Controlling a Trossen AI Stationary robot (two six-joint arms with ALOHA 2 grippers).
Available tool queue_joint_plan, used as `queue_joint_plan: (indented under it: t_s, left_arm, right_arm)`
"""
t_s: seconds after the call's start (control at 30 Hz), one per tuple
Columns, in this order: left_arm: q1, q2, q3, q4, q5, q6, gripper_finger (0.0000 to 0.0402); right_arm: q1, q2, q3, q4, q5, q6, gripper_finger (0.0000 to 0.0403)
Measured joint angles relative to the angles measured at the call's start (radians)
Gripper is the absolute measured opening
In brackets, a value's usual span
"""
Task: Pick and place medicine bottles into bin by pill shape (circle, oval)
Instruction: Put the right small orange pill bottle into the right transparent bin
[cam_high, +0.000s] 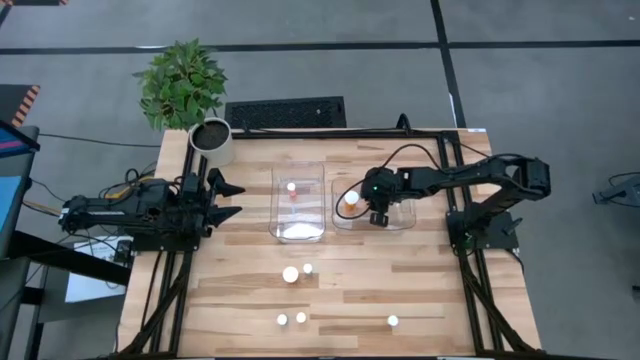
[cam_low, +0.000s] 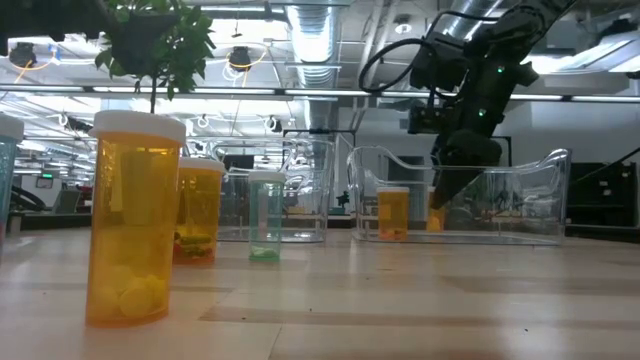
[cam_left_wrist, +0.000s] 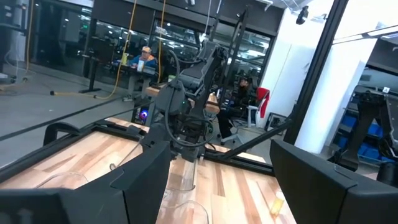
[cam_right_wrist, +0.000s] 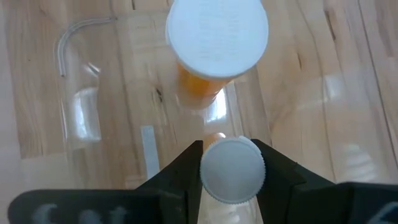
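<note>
My right gripper (cam_high: 379, 217) reaches down into the right clear bin (cam_high: 400, 222) and is shut on a small amber medicine bottle with a white cap (cam_right_wrist: 232, 169). A second amber bottle (cam_right_wrist: 217, 37) stands upright on that bin's floor beside it, and also shows in the high view (cam_high: 351, 199). The left clear bin (cam_high: 276, 205) holds one bottle (cam_high: 292, 186). Several bottles stand on the table's near part, among them a larger one (cam_high: 290, 274). My left gripper (cam_high: 232, 199) is open and empty at the table's left, left of the bins. My right gripper pinches the bottle at its white cap (cam_right_wrist: 214, 186), one finger on each side of the cap's rim. The fingers come from above, pointing down into the bin. The bottle stands upright below them (cam_low: 437, 215); whether its base rests on the bin floor I cannot tell.
A white plant pot (cam_high: 212, 142) stands at the far left corner. The two bins sit side by side mid-table. Loose bottles (cam_high: 282, 320), (cam_high: 393, 321) stand near the front edge. In the low view a large amber bottle (cam_low: 133, 230) stands close to the camera.
</note>
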Motion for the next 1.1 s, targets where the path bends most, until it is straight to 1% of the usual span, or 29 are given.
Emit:
queue_joint_plan:
  t_s: [0.53,0.73,1.1]
  left_arm:
    - [0.0,0.0,0.0,0.0,0.0,-0.001,0.027]
    - [0.0,0.0,0.0,0.0,0.0,-0.001,0.027]
    - [0.0,0.0,0.0,0.003,0.0,0.0,0.027]
  right_arm:
    - [0.0,0.0,0.0,0.024,0.0,-0.008,0.0136]
    - [-0.006,0.028,0.001,0.034,0.001,-0.008,0.013]
    - [-0.013,0.026,0.0,0.024,0.001,-0.009,0.0141]
